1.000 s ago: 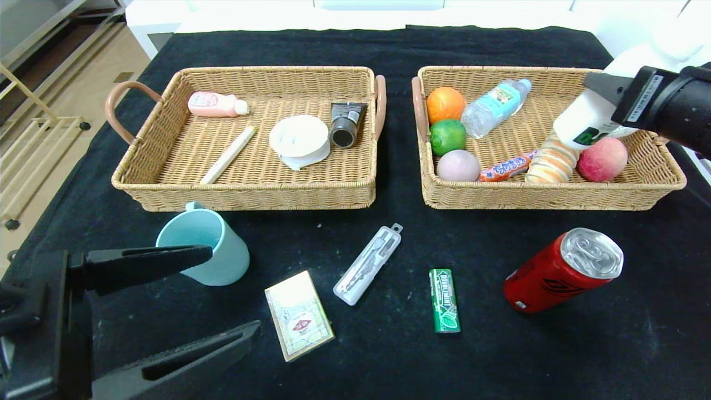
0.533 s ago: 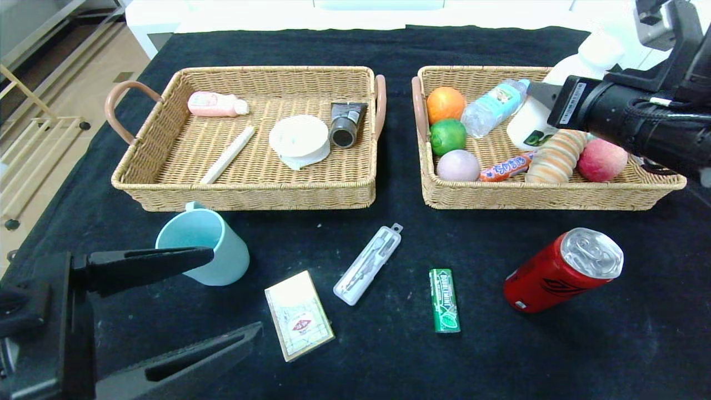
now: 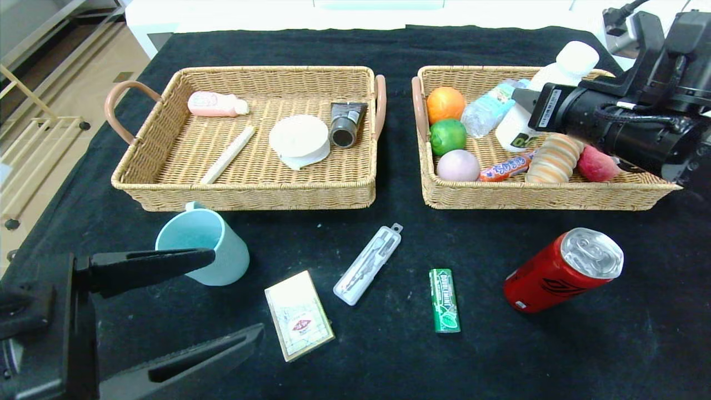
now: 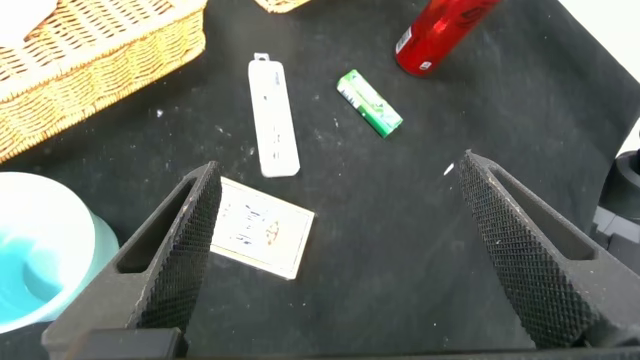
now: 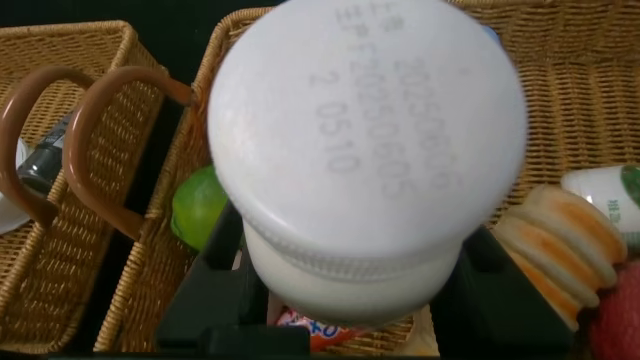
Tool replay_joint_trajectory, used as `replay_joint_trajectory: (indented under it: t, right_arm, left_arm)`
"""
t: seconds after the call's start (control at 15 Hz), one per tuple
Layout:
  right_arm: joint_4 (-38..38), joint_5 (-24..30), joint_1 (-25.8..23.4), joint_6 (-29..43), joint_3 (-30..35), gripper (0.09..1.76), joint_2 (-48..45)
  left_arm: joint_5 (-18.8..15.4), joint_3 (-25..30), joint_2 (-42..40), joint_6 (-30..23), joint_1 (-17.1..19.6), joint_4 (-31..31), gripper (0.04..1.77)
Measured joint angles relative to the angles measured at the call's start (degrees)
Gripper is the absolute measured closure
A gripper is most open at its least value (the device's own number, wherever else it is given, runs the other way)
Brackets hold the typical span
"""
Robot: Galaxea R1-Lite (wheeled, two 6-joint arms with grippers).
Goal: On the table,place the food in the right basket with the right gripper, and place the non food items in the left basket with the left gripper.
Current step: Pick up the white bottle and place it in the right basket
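— Where's the right gripper?
— Over the right basket, clamped on a white bottle.

— Which way does the bottle run?
— Long axis tilted, cap up and toward the far rim, base down toward the basket floor. Seen cap-on in the right wrist view, fingers on either side of the body.

— Touching anything below?
— Hard to say. Base just beside the water bottle and above the candy bar; contact not visible.

— Rest of that basket?
— Orange, lime, pale ball, striped bread, peach, partly hidden by the arm.

— Left gripper?
— Raised above the near left corner of the table, jaws wide apart, holding nothing. Cup just beside its upper finger.

— Still loose on the table?
— Card box, clear case lying diagonal, green gum pointing near to far, red can standing upright.

— Left basket?
— Pink bottle, white stick, round white pad, dark tube.
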Motion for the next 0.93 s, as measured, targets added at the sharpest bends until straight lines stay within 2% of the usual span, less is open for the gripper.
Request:
replay_joint_trajectory:
  t: [0.47,0.67,0.93]
  right_arm:
    - [-0.18,-0.18,-0.02,-0.2,-1.24,0.93,2.71]
    - [-0.43,-0.46,-0.05,-0.2,-1.38,0.68,2.89]
    - [-0.27,-0.46,0.0,-0.17,-1.02,0.46,2.78]
  left_arm:
    - [0.0,0.09,0.26,0.0,0.02,0.0,0.09]
    - [0.02,0.17,0.33,0.02,0.02,0.07,0.09]
    - [0.07,0.3,0.67,0.02,0.02,0.05,0.09]
